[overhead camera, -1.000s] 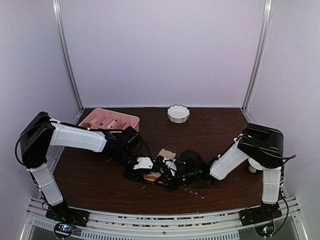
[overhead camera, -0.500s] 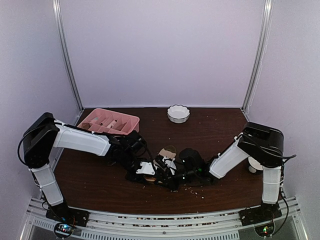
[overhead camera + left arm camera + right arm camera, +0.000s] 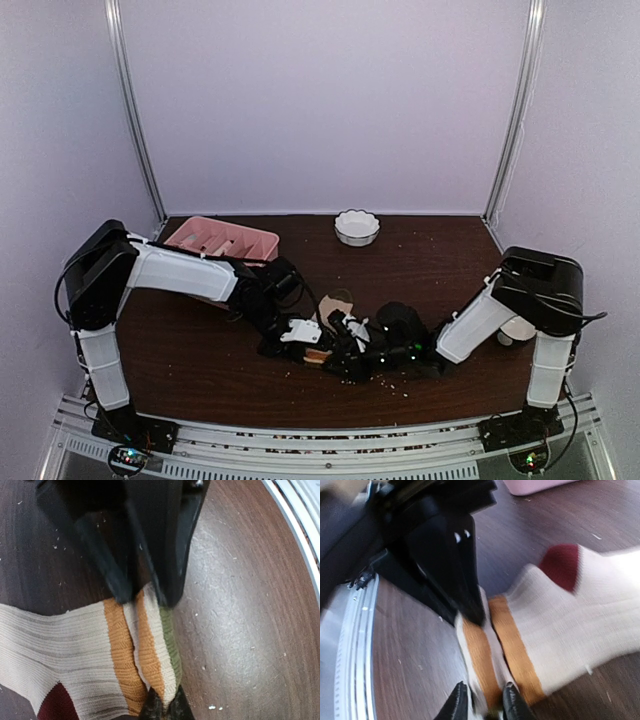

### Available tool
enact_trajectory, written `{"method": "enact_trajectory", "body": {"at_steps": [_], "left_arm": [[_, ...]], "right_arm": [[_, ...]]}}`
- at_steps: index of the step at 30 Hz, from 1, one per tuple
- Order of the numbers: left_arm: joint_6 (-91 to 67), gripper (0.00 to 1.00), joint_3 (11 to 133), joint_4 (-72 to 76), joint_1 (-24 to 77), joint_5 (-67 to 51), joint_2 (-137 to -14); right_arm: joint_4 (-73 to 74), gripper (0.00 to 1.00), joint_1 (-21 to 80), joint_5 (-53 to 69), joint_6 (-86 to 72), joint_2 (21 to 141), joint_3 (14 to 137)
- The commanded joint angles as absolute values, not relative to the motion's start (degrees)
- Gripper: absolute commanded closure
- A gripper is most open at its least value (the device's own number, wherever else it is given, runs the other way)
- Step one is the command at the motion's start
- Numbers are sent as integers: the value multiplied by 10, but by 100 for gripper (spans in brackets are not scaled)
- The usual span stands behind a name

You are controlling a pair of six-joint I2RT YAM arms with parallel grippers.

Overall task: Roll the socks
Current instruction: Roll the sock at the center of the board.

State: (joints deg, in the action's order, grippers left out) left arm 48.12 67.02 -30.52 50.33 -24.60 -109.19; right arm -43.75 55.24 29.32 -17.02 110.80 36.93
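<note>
Left fingers [image 3: 152,707]: closed, pinching a cream ribbed knit sock [image 3: 60,645] by its orange-and-green striped cuff [image 3: 150,650], sock lying on the dark brown wooden tabletop [image 3: 240,605]. Right fingers [image 3: 456,705]: slightly parted astride the same cuff, directly opposite the left pair.

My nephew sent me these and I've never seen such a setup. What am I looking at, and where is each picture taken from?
Two robot arms, bolted to a brown table. The wide picture is from a fixed camera above and behind them; each close-up is from a camera on one wrist. On the table are a pink tray, a white bowl and a striped sock. The left end effector is shut on the sock's cuff; the right end effector straddles the same cuff, but whether it grips is unclear.
</note>
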Motion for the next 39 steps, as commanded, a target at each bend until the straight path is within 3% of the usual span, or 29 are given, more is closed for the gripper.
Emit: {"method": "enact_trajectory", "body": {"at_steps": [1, 4, 5, 6, 7, 14, 19, 22, 27, 29, 32, 36, 39], "left_arm": [[484, 100, 712, -438, 485, -305, -1139], [473, 100, 734, -463, 485, -311, -1156], [472, 100, 743, -472, 485, -312, -1163], [469, 100, 753, -482, 484, -313, -1170], [466, 100, 763, -492, 485, -312, -1177], [478, 100, 816, -559, 484, -333, -1222], [505, 100, 855, -621, 484, -366, -1244], [508, 100, 867, -639, 484, -377, -1254], [504, 100, 886, -670, 483, -389, -1280], [492, 100, 892, -670, 477, -397, -1288], [468, 100, 932, -697, 457, -427, -1327], [455, 100, 969, -730, 435, -459, -1364], [450, 100, 988, -754, 423, -480, -1385]], "right_arm": [[-465, 68, 544, 171, -195, 1084, 264], [-530, 57, 545, 133, -199, 1057, 225], [-533, 48, 544, 124, -197, 1049, 219], [-533, 6, 544, 113, -194, 1039, 214], [-539, 0, 544, 98, -192, 1028, 206], [-573, 0, 545, -84, -212, 896, 144], [-668, 0, 536, -81, -237, 863, 113], [-559, 0, 531, -42, -203, 862, 167], [-646, 0, 572, -254, -222, 774, 96], [-555, 0, 570, -331, -286, 740, 125], [-371, 0, 559, -254, -230, 688, 184], [-448, 0, 565, -164, -146, 667, 117], [-294, 0, 669, -310, -74, 670, 161]]}}
